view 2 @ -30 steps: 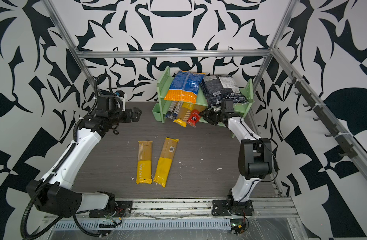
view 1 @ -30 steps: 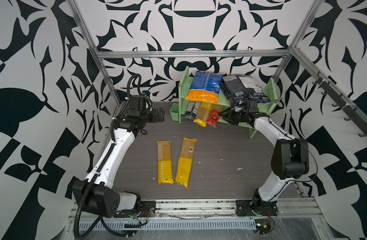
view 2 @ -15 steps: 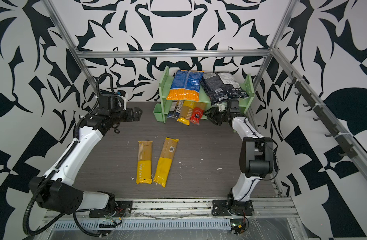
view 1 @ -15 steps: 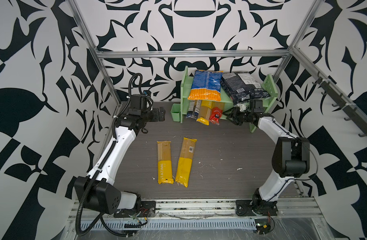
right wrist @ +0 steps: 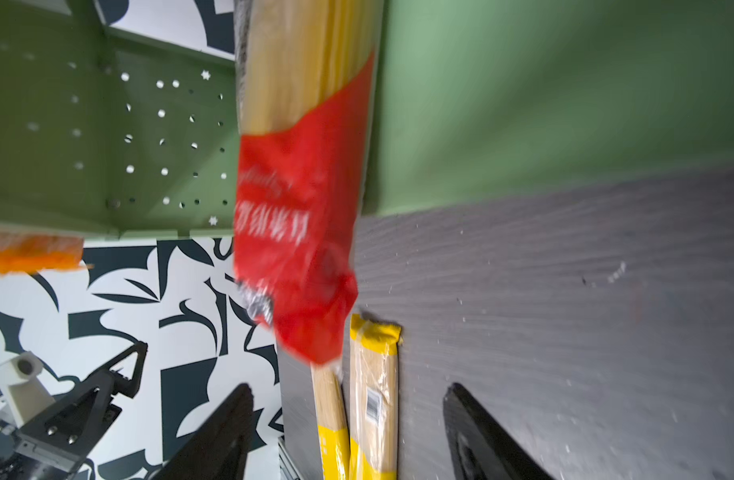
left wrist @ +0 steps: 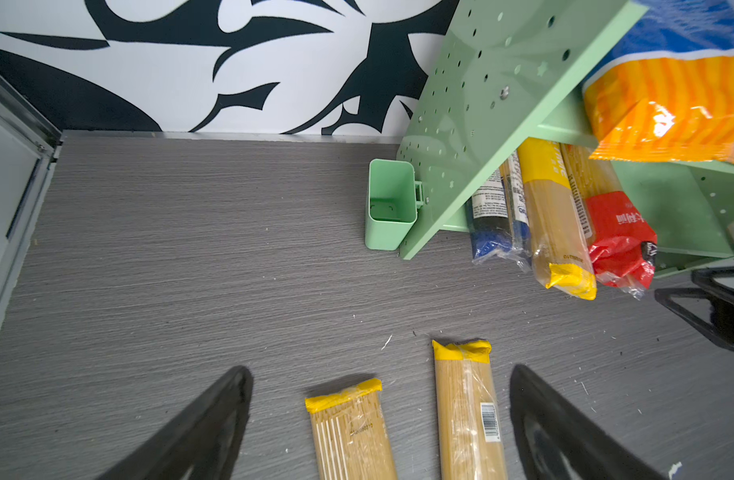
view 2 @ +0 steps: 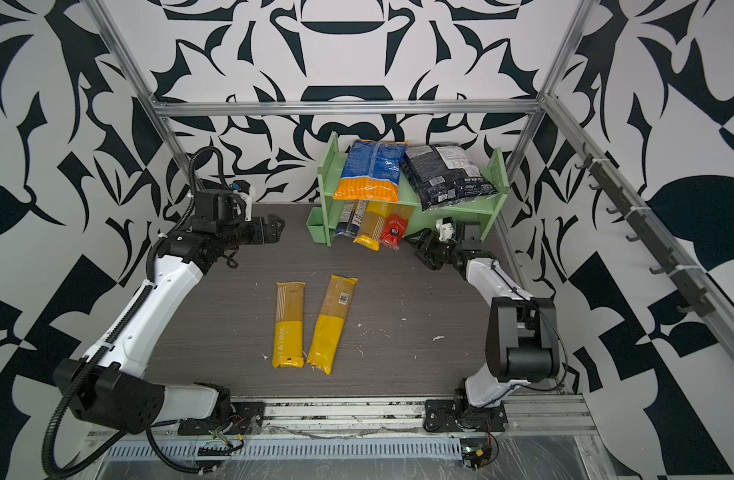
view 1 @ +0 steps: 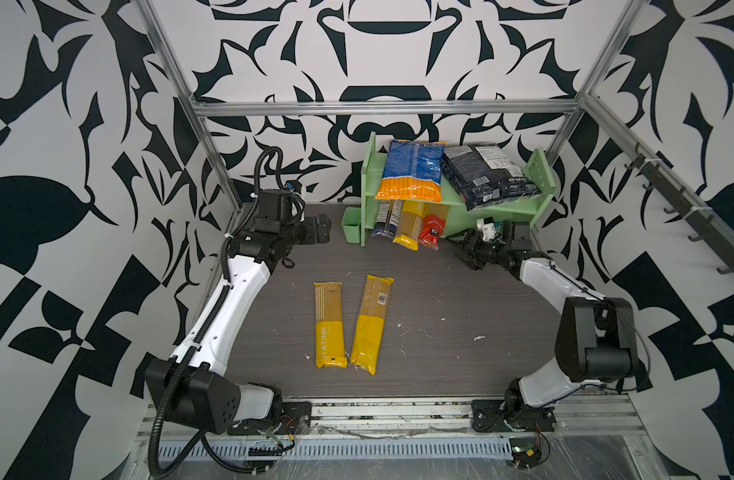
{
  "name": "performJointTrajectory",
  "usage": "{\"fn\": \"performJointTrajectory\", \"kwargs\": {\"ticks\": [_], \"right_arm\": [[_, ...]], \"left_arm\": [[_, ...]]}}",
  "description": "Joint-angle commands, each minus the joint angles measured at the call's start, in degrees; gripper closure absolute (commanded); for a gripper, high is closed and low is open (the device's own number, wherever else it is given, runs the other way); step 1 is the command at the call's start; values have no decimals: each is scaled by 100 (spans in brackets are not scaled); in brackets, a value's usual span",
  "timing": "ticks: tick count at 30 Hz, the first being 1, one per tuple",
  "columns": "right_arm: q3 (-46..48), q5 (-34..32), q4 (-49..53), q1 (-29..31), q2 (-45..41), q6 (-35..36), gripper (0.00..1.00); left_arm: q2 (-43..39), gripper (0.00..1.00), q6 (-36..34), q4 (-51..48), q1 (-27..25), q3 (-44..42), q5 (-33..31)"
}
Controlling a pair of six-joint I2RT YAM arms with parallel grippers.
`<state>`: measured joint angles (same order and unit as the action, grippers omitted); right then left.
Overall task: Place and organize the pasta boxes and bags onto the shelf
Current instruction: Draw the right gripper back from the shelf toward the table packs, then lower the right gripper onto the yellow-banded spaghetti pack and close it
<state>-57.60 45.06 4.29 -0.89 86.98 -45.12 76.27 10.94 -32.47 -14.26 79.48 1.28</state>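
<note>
The light green shelf stands at the back of the table. On its top tier lie a blue-and-orange bag and a black bag. Its lower tier holds a navy-clear pack, a yellow pack and a red pack, with their ends sticking out. Two yellow packs lie side by side mid-table. My right gripper is open and empty, just right of the red pack. My left gripper hangs open left of the shelf.
A small green cup hangs on the shelf's left side panel. Metal frame posts stand at the back corners, close to the shelf's right end. A rail with hooks runs along the right wall.
The right gripper opened, let go of the red pack and drew back from the shelf. The shelf and its top bags shifted and settled. The left arm barely moved.
</note>
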Motion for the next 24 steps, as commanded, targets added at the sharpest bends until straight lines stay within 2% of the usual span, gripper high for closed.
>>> {"fn": "performJointTrajectory", "kwargs": {"ticks": [1, 2, 3, 4, 8, 11, 17, 24], "right_arm": [[135, -512, 892, 333, -597, 483, 10], [214, -716, 1136, 518, -756, 554, 9], [303, -912, 1303, 692, -896, 582, 2], [415, -1258, 1531, 957, -1059, 574, 0], [604, -2664, 2263, 2382, -1442, 290, 0], [701, -3337, 2351, 3392, -1413, -178, 0], [347, -3943, 2365, 4666, -695, -671, 0], [-505, -4202, 2214, 5733, 618, -1051, 0]], "left_arm": [[-372, 1, 127, -169, 22, -230, 3], [-531, 1, 168, -167, 20, -317, -12], [-595, 1, 197, -172, 24, -384, -19], [-669, 1, 231, -181, 20, -466, -27], [-971, 1, 397, -213, 20, -791, -40], [-1175, 1, 519, -266, 25, -1025, -35], [-1553, 1, 672, -352, 20, -1328, -63], [-1873, 1, 743, -521, 20, -1482, -111]]}}
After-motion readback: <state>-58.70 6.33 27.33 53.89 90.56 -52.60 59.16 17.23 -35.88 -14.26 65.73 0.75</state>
